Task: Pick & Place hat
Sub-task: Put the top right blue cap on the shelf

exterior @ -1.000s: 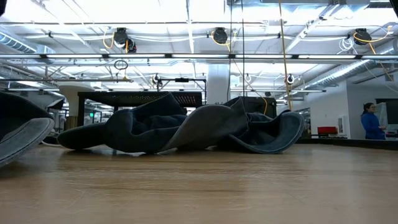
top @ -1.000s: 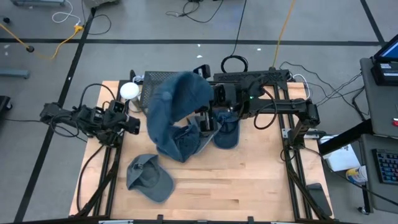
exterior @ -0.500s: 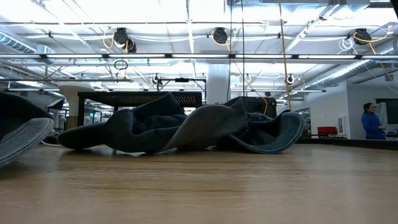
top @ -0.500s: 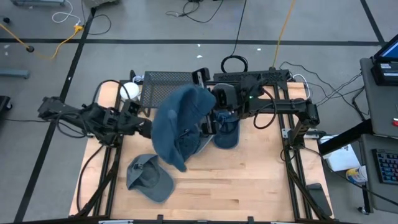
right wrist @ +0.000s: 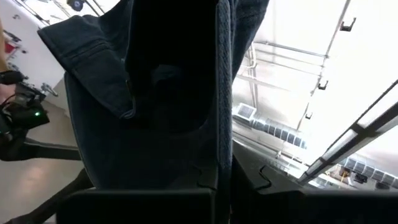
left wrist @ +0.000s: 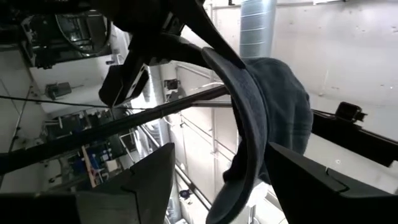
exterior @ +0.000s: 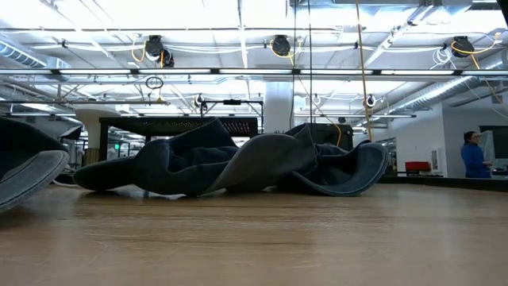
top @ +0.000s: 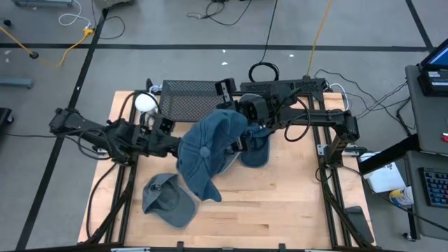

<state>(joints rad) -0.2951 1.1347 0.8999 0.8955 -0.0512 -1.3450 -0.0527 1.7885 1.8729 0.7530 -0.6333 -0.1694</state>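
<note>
Holding a blue hat aloft over the wooden worktop, right hand pinching its brim; left hand spread just beside. Lying nearby, 2 more hats. Grey floor around.

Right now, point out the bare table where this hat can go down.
Free: the front right of the table, right of the grey cap and in front of the blue hats. A narrower strip runs along the front edge. Crowded: the middle and back, with the lifted hat, the mesh rack, and both arms.
</note>
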